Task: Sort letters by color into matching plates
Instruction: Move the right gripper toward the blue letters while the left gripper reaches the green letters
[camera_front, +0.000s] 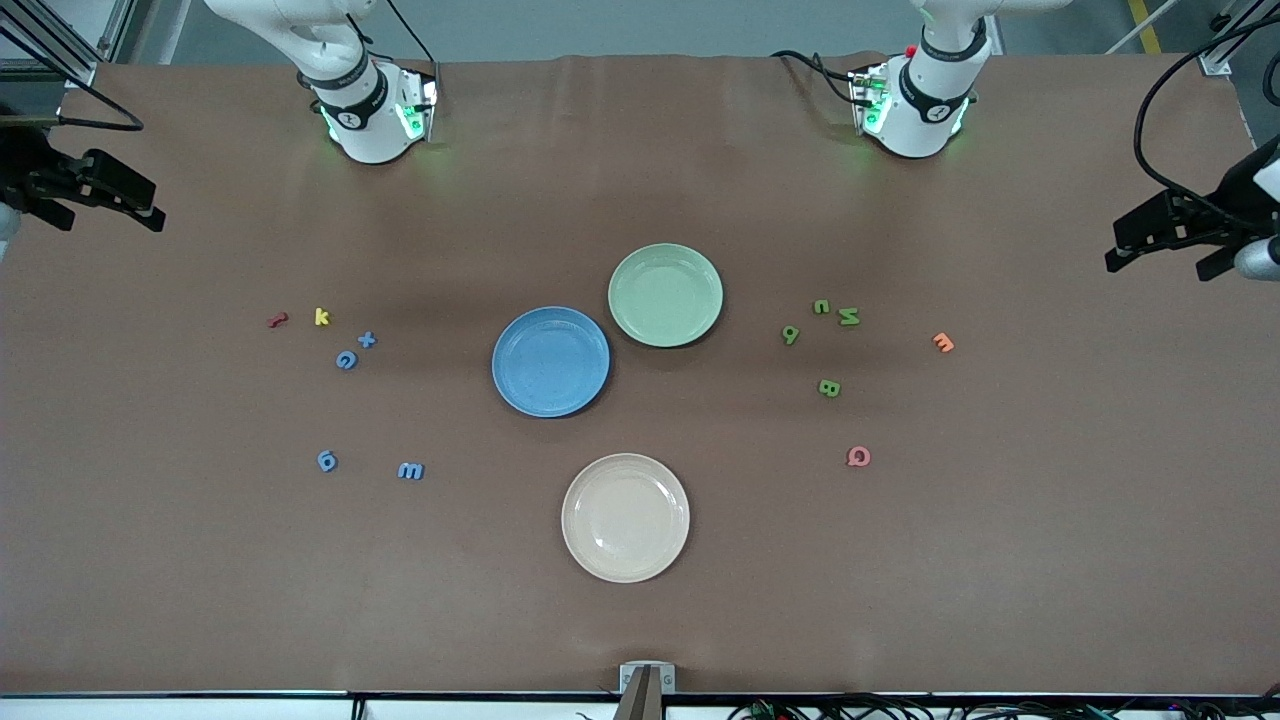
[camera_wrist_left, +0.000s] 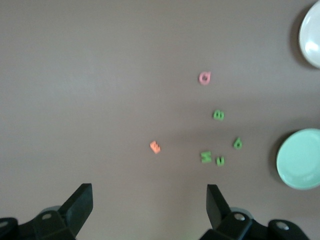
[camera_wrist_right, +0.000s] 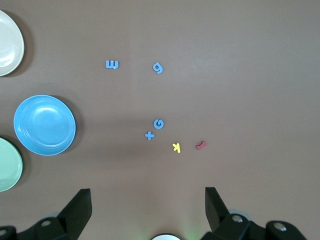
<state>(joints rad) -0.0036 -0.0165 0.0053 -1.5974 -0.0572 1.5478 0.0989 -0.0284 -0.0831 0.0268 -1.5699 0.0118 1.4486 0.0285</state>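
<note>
1. The left pincer (camera_front: 1165, 245) hangs in the air over the left arm's end of the counter (camera_front: 640, 600), its arm folded back and moving; the jaws stand wide apart with nothing between them
2. The right pincer (camera_front: 105, 200) hangs likewise over the right arm's end, its arm waiting, jaws spread and empty
3. The blue plate (camera_front: 551, 361) and the pale green plate (camera_front: 665, 295) lie flat at mid-counter, rims just beside each other, the green one farther from the front camera. The cream plate (camera_front: 625, 517) lies nearer that camera, apart from both
4. Four blue letters lie flat toward the right arm's end: a plus (camera_front: 367, 340) just beside a G (camera_front: 346, 360), and nearer the camera a 9 (camera_front: 327, 461) and an E (camera_front: 411, 471) turned on its side
5. Four green letters lie toward the left arm's end: a small c (camera_front: 821, 307), an M (camera_front: 849, 318), a 9 (camera_front: 790, 335) and a B (camera_front: 829, 388); each is tilted its own way
6. A red piece (camera_front: 277, 320) and a yellow k (camera_front: 321, 317) lie near the blue group; an orange E (camera_front: 942, 343) and a pink Q (camera_front: 858, 457) lie near the green
</note>
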